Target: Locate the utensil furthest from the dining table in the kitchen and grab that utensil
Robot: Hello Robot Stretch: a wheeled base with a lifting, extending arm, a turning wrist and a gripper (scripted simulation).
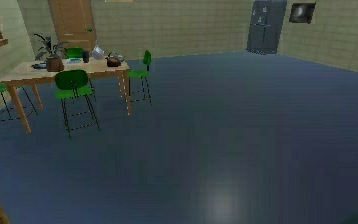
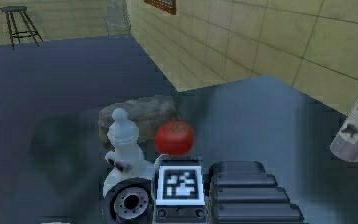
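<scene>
Dark surface bears red fruit and white figure by the jaws; cannot tell what they hold.

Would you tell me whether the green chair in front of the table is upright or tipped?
Upright: the green chair stands on its legs, seat level.

The arm is sitting low at the arm side view's bottom edge, showing as dark ribbed segments beside a white square marker. Left of that the hand is showing a rounded grey body. Its far end is too unclear to tell whether it is holding anything.
</scene>
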